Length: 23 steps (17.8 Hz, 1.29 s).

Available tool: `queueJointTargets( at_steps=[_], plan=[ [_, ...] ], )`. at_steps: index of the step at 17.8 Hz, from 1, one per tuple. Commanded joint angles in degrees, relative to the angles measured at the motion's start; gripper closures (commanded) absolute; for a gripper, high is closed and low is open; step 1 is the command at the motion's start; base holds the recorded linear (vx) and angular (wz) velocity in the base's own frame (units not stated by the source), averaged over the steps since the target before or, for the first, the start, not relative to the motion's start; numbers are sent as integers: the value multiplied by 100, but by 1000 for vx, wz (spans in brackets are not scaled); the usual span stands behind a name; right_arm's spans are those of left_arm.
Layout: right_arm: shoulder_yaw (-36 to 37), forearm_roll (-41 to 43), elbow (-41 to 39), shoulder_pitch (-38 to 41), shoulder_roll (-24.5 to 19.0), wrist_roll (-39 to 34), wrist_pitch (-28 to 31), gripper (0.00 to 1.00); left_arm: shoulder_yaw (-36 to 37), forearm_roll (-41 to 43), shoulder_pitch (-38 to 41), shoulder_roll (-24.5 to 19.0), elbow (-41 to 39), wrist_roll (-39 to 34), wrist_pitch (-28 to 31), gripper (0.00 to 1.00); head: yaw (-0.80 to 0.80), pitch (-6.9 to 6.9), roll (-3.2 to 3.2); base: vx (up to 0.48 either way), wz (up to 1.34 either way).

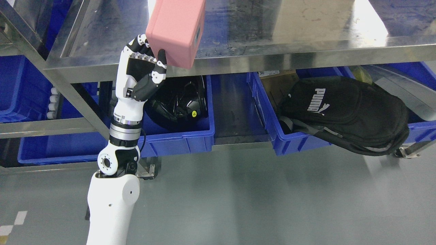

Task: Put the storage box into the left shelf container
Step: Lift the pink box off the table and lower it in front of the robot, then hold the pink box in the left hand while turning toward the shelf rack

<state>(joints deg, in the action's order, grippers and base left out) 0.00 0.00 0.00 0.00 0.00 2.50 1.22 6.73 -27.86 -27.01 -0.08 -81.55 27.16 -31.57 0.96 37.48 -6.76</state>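
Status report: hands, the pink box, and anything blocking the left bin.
Left hand shut on pink box, raised at the steel shelf edge. Right hand unseen. Left blue bin below already holds a black helmet.

The pink storage box [177, 30] runs off the top edge, so its upper part is lost. Behind the left hand [143, 68], a black helmet [180, 105] sits partly hidden in its blue bin [180, 139]. The black backpack [347, 112] covers most of the right bin [299, 143].
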Motion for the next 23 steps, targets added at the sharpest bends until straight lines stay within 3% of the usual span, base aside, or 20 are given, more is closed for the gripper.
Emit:
queueJointTargets(
  at_steps=[1, 6, 15, 23],
  plan=[
    [27, -9, -100, 53, 100, -4, 1, 0, 382, -61, 758, -92, -1012, -79, -165, 98, 0, 0, 0, 1, 17],
    [27, -9, -100, 53, 100, -4, 1, 0, 259, -61, 794, -92, -1003, -799, 167, 98, 0, 0, 0, 0, 82],
    [27, -9, -100, 53, 100, -4, 1, 0, 259, -61, 881, -92, -1012, -818, 327, 98, 0, 0, 0, 22, 680],
    [27, -9, -100, 53, 100, -4, 1, 0, 258, -61, 1066, -92, -1012, -800, 301, 98, 0, 3, 0, 192, 1099]
  ],
)
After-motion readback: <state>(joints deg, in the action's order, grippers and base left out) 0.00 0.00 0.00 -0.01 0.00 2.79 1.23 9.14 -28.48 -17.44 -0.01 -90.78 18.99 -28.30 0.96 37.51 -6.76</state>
